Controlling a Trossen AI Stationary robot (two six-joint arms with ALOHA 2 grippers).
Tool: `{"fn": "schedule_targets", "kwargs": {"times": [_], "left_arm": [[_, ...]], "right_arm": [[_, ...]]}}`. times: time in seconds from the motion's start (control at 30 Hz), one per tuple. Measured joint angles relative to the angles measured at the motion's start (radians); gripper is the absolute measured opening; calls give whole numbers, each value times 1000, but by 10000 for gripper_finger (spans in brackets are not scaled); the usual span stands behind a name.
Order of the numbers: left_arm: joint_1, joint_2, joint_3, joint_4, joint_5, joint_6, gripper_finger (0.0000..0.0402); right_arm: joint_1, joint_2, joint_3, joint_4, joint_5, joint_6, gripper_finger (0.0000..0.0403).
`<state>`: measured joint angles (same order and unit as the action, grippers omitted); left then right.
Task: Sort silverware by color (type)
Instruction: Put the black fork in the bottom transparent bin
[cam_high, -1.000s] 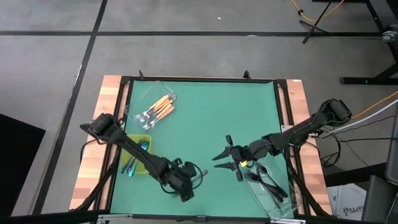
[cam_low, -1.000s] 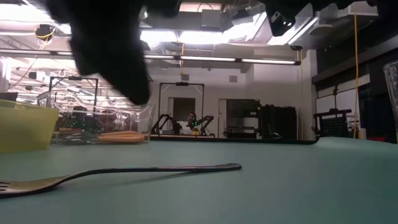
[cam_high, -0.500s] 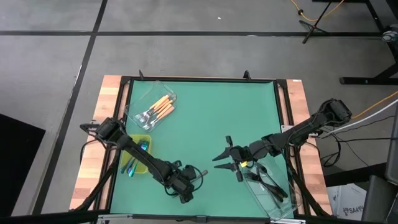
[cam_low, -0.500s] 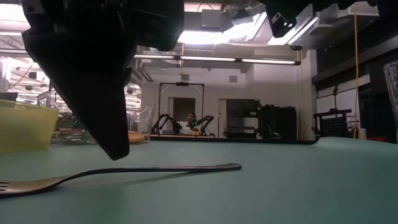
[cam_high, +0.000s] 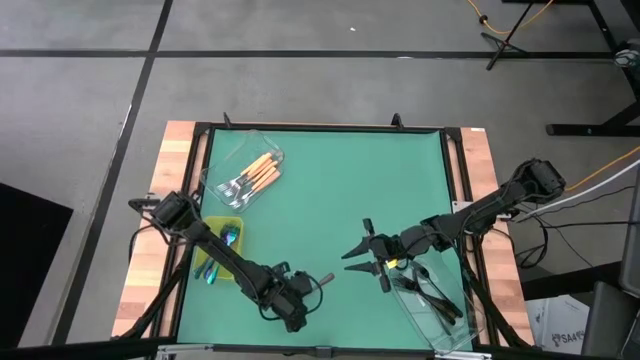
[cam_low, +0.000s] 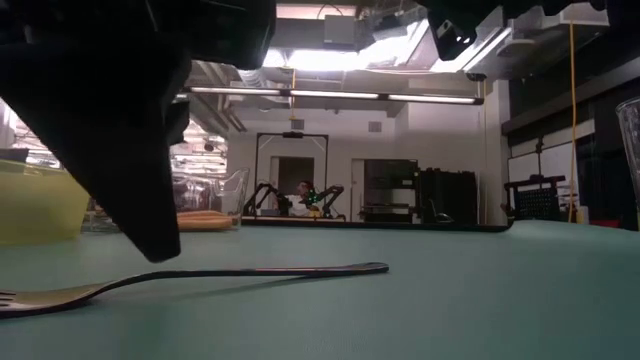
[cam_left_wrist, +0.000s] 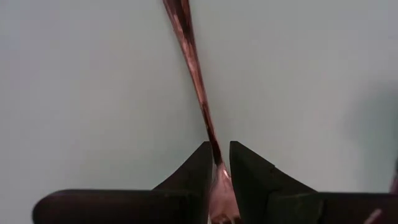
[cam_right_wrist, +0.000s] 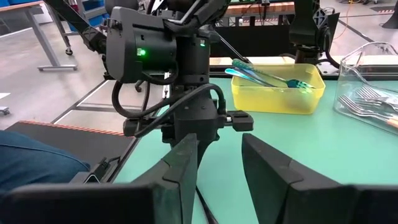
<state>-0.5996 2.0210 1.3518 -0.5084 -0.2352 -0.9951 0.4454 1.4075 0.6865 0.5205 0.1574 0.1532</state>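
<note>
1. Your left arm has come lower and closer to the near table edge over the last second. The left gripper (cam_high: 296, 322) is now down at the mat, its fingers (cam_left_wrist: 198, 171) slightly open just above the neck of the loose fork (cam_low: 215, 275), which lies flat on the green mat (cam_high: 340, 190). You do not have the fork in hand yet; the lift is not yet done.
2. Your right gripper (cam_high: 352, 254) waits mid-table with jaws spread, holding nothing.
3. Clear tub (cam_high: 238, 152) at the far left: orange-handled forks (cam_high: 255, 175) with silver heads lie in it.
4. Clear tub (cam_high: 452, 328) by your right arm: dark forks (cam_high: 430, 290) lie inside.
5. Yellow-green tray (cam_right_wrist: 273, 96) near the left edge: iridescent blue-green forks (cam_right_wrist: 264, 76) rest in it, ends over the rim. If the loose fork matches, this is where it goes.
</note>
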Motion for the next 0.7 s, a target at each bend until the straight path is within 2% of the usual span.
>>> {"fn": "schedule_targets", "kwargs": {"times": [0.7], "left_arm": [[-11,46,3,12,7,-23,49]], "right_arm": [[0,0,0,-24,0,2,117]]}}
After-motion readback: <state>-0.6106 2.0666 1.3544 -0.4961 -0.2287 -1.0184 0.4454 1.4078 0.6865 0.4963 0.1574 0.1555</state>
